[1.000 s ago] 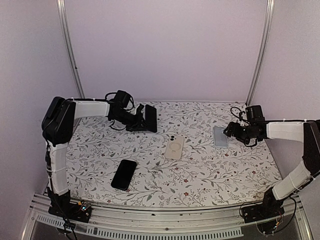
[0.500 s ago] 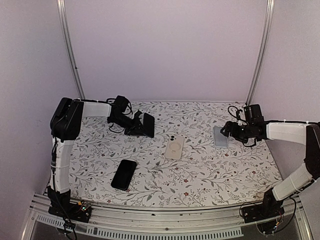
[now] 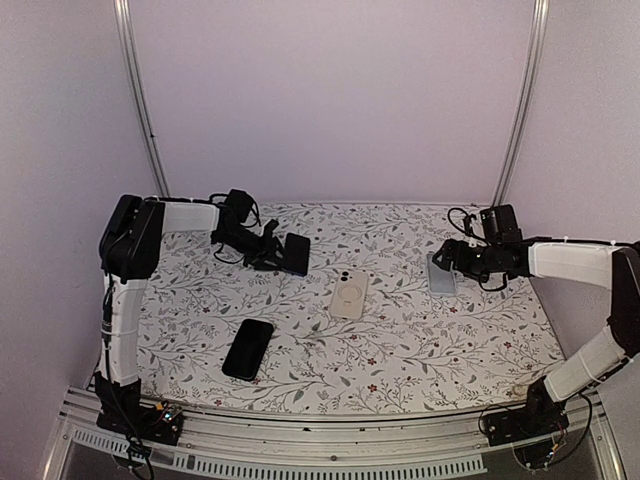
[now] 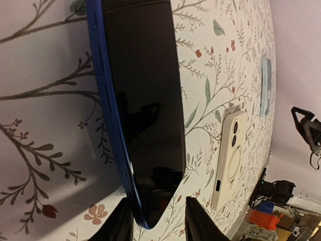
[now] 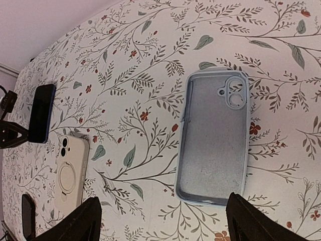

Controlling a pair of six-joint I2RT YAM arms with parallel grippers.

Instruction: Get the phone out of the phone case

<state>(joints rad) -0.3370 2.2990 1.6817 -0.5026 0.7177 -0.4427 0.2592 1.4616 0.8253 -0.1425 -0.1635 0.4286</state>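
1. Top external view, nearest you: a black phone (image 3: 248,348) lies flat on the desk (image 3: 420,350), left of centre and well apart from both sets of jaws. It wears no case, so it needs nothing from you.
2. Further in, near the middle, a cream case (image 3: 349,293) lies back up. You cannot tell from here whether a phone sits inside it.
3. To the right, a clear case (image 5: 214,145) lies empty on the desk. The right jaws hang just beside one end of it, spread wide, with nothing between them.
4. Farthest back on the left is the thing that matters. The phone (image 4: 145,100), its dark screen showing, is bare, with its own blue edge showing, down on the desk or close to flat. The left jaws stand partly apart, with one of the fingers (image 4: 124,228) at each side of the phone's end. They look loose around it rather than clamped, though you cannot be sure they are clear of it.
5. I judge that you are at the stage of setting the bare phone down and letting it go. The phone is already out of the case.
6. The next move is likely to let go of the phone and draw the left jaws away. The left jaws open wider, and the phone stays behind on the desk. The right jaws are well apart from it. Watch for the phone sliding on the desk as you let go.
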